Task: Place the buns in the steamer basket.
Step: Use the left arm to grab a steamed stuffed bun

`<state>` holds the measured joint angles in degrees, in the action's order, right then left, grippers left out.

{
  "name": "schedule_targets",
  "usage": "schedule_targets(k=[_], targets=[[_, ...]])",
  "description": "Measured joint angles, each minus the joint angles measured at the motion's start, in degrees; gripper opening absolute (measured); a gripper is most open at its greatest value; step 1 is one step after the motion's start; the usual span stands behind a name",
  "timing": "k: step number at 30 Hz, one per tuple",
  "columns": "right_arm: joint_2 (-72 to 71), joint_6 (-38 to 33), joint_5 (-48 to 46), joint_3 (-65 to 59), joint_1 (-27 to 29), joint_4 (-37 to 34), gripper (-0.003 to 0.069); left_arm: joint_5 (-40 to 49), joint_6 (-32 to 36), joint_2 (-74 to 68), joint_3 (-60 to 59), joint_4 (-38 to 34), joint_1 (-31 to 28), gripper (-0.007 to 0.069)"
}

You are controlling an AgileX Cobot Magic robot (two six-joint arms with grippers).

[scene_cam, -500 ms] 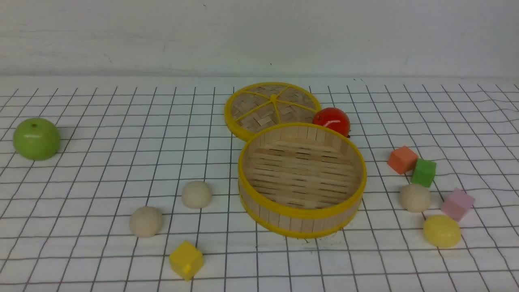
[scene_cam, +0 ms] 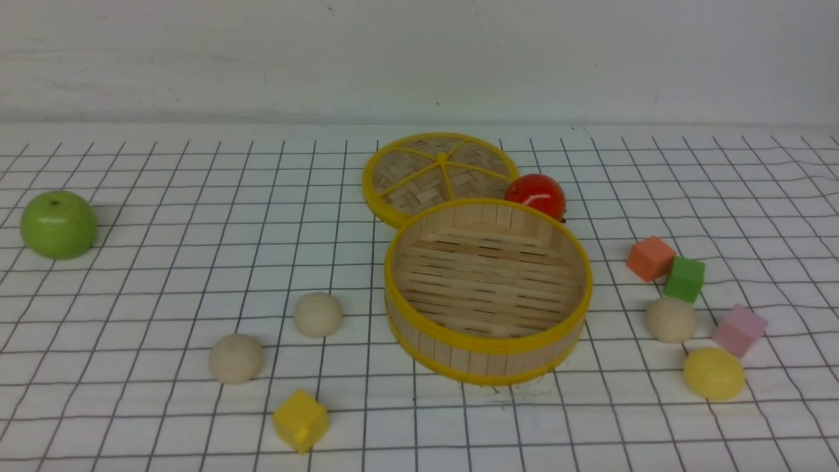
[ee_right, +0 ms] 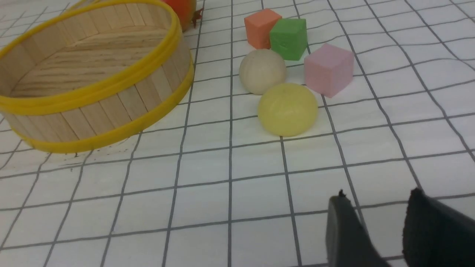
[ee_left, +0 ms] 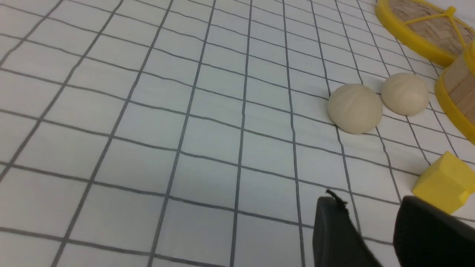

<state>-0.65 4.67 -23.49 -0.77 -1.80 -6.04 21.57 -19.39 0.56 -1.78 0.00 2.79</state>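
As you look through the left wrist camera, your left gripper (ee_left: 371,207) hangs over the gridded surface (ee_left: 148,129) with its two black fingers spread and nothing between them. Closest to it is the yellow cube (ee_left: 445,181), which shows just past one fingertip. Ahead of the gripper and well apart from it sit two of the buns: the nearer cream bun (ee_left: 355,107) and, just past it, the farther cream bun (ee_left: 405,93). Beyond them stands the steamer basket (ee_left: 458,85), its opening upward; the farther cream bun lies near its wall without touching. The woven lid (ee_left: 423,29) lies farther out still.

Your right gripper (ee_right: 378,200) is likewise spread and holds nothing. Ahead of it and well apart, the yellow bun (ee_right: 287,109) is the closest thing, and the third cream bun (ee_right: 262,71) sits just behind that. A pink cube (ee_right: 328,68) stands beside those two, with a green cube (ee_right: 288,37) and an orange cube (ee_right: 261,27) side by side farther out. The basket lies off to the side nearer your left gripper, and the red tomato (ee_right: 182,11) shows past its far rim. All four buns rest on the surface outside the basket.
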Motion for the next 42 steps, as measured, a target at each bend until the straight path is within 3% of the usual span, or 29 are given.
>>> schedule_targets(k=[7,14,17,20,23,24,25,26,31,36,42], targets=[[0.0,0.0,0.0,0.0,0.0,0.0,0.0239,-2.6,-1.4,0.0,0.0,-2.5,0.0,0.0237],[0.0,0.0,0.0,0.0,0.0,0.0,0.0239,-14.1,-13.8,0.0,0.0,-24.0,0.0,0.0237],[0.0,0.0,0.0,0.0,0.0,0.0,0.0239,-16.9,-14.8,0.0,0.0,-28.0,0.0,0.0235],[0.0,0.0,0.0,0.0,0.0,0.0,0.0239,-12.7,-14.5,0.0,3.4,-30.4,0.0,0.0191],[0.0,0.0,0.0,0.0,0.0,0.0,0.0239,-2.0,-7.4,-4.7,14.1,-29.2,0.0,0.0070],[0.0,0.0,0.0,0.0,0.0,0.0,0.0239,-0.4,-6.9,-5.3,15.6,-28.9,0.0,0.0062],[0.0,0.0,0.0,0.0,0.0,0.0,0.0239,6.5,-2.5,-10.4,21.7,-27.6,0.0,0.0000],[0.0,0.0,0.0,0.0,0.0,0.0,0.0239,7.4,-1.9,-11.2,22.5,-27.4,0.0,-0.0011],[0.0,0.0,0.0,0.0,0.0,0.0,0.0239,29.0,11.2,-37.1,39.4,-23.2,0.0,-0.0013],[0.0,0.0,0.0,0.0,0.0,0.0,0.0239,30.5,21.0,-57.1,46.5,-22.7,0.0,-0.0013],[0.0,0.0,0.0,0.0,0.0,0.0,0.0239,27.9,23.3,-71.7,52.4,-21.9,4.8,-0.0013]])
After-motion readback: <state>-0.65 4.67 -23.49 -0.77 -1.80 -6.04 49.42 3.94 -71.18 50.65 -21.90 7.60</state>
